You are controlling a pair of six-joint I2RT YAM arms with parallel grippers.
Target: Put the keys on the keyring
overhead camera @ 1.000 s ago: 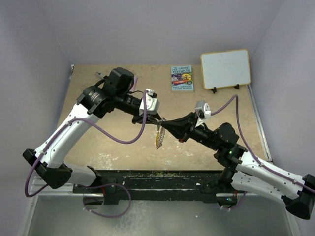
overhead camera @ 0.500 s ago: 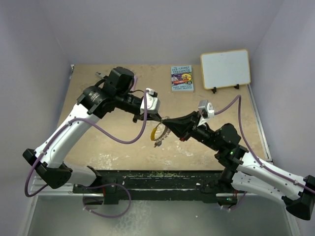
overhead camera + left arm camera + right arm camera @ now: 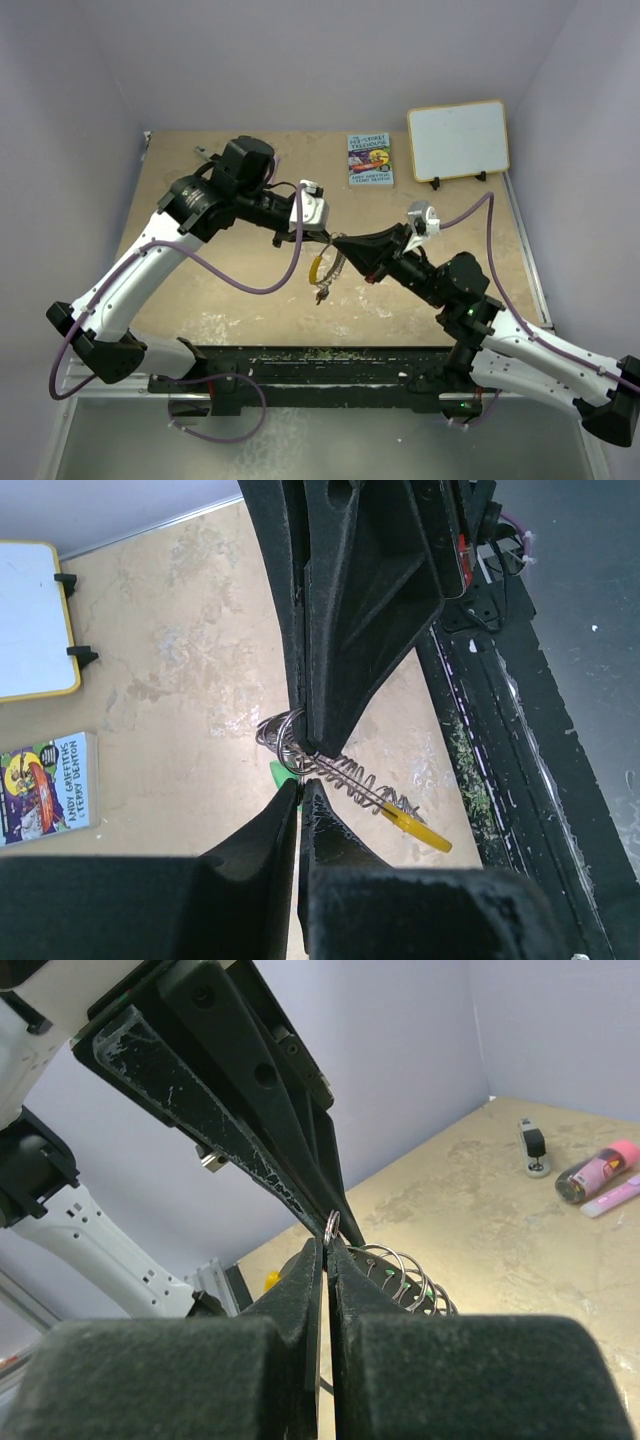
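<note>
Sandy speckled table (image 3: 220,290) spreads below. Left gripper (image 3: 298,792), spread a moment ago, now pinches the springy wire keyring (image 3: 345,777) hanging mid-table; right gripper (image 3: 325,1250) pinches it too. Left wrist view shows a green key (image 3: 276,773) behind the coils; right wrist view shows a pink tube (image 3: 597,1175).

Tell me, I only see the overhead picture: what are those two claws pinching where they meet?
Observer: The right wrist camera shows the right gripper shut on a small loop of the keyring, the left gripper meeting it there with shut tips.
Operator: Any key on it?
Observer: The left wrist camera shows a green tag beside the coils; threaded or not, I cannot tell.
Operator: Anything else around?
Observer: A pink tube lies on the table, visible from the right wrist and partly from overhead.
</note>
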